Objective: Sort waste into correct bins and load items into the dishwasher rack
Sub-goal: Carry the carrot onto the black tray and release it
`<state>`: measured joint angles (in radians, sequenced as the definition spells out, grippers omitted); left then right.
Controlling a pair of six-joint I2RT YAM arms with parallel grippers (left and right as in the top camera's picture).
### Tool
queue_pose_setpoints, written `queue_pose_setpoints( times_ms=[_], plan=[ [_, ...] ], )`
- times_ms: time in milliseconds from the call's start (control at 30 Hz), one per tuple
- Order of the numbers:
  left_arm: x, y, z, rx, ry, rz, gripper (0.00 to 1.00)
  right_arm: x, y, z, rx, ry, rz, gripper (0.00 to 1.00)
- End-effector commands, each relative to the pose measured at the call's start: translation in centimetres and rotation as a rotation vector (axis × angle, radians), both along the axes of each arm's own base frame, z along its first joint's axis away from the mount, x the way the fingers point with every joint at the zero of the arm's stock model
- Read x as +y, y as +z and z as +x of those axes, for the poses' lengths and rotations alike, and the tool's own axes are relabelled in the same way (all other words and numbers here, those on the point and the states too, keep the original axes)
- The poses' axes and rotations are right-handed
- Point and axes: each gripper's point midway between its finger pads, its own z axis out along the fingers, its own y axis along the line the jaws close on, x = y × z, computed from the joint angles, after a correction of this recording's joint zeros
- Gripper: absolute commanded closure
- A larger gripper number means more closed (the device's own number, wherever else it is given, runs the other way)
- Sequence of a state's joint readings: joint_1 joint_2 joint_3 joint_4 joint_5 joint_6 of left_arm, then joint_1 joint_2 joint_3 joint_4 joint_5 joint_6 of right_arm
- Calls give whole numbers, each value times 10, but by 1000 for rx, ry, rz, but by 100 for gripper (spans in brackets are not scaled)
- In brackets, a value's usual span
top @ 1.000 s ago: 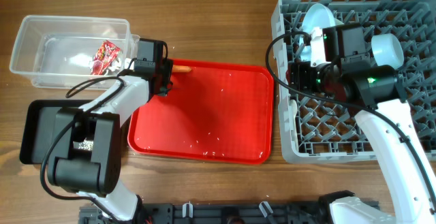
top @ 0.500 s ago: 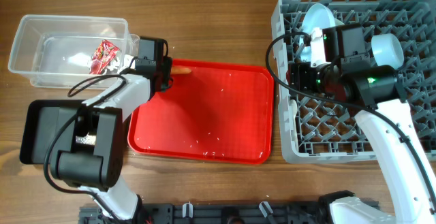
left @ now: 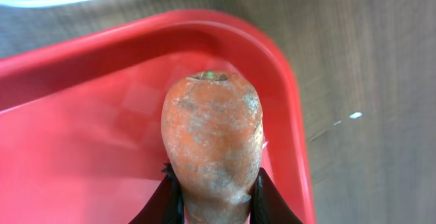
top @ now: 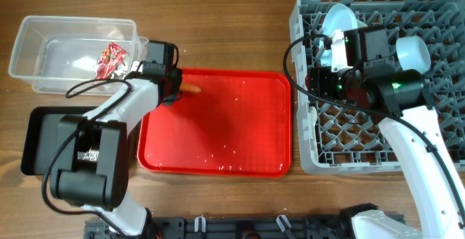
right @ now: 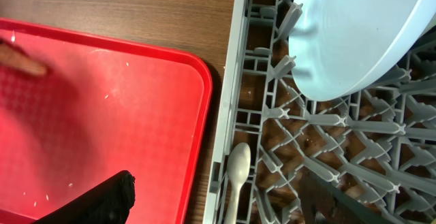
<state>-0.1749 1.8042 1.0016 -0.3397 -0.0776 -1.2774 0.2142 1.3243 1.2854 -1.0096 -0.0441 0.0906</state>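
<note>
Carrot transfer is the step in hand. Our left hand [left: 214, 207] is closed on the lower part of the carrot [left: 212, 139], stem end pointing away from the fingers. It sits at the top-left corner of the red tray [left: 61, 149]; we cannot tell whether the carrot touches the tray floor.

We advise the following:
- Raise the carrot above the raised rim of the red tray before any sideways travel.
- Hold the pinch firm — the carrot is rounded and, we judge, liable to roll out.
- Take it to the black tray [top: 36, 141], we judge, since the clear tub [top: 43, 57] holds the red wrapper [top: 112, 57].

Obstructions: the left arm's forearm and elbow lie across the black tray, so open floor there is narrow. The tub stands just beside the red tray's corner on the bench [top: 232, 21].

Our right hand [top: 323, 83] hangs over the rack [right: 228, 115], fingers apart and holding nothing, near the plate [right: 354, 33] and the spoon [right: 237, 176].
</note>
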Motion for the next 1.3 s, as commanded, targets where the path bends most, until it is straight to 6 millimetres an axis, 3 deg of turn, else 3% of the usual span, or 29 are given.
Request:
queue_pose_setpoints(
  times_ms=[0,200,300,400,467,533,567,667,767,900,1067,1167,1267],
  plan=[
    [6,13,-27,49,-114,58,82,2,7,2,-16,-11,20,20],
    [11,44,-77,158,-169,70,83,2,7,2,-16,-11,20,20],
    [18,69,-105,182,-219,103,85,2,7,2,-16,-10,19,20],
    [59,98,-136,203,-154,287,86,2,7,2,-17,-10,19,20],
    [85,105,-141,205,-68,317,85,2,7,2,-16,-10,19,20],
    [108,104,-144,221,24,307,87,2,7,2,-15,-10,19,20],
    [135,103,-149,236,130,296,88,2,7,2,-15,-10,19,20],
    [174,98,-159,267,278,292,90,2,7,2,-15,-10,19,20],
    [218,81,-173,322,440,265,91,2,7,2,-15,-10,19,20],
    [237,51,-178,403,495,236,90,2,7,2,-15,-10,19,21],
    [241,16,-177,492,459,218,87,2,7,2,-15,-10,19,21],
    [241,15,-177,496,455,217,66,2,7,2,-15,-10,19,21],
    [241,19,-176,495,387,234,52,2,7,2,-17,-10,19,20]
  ],
)
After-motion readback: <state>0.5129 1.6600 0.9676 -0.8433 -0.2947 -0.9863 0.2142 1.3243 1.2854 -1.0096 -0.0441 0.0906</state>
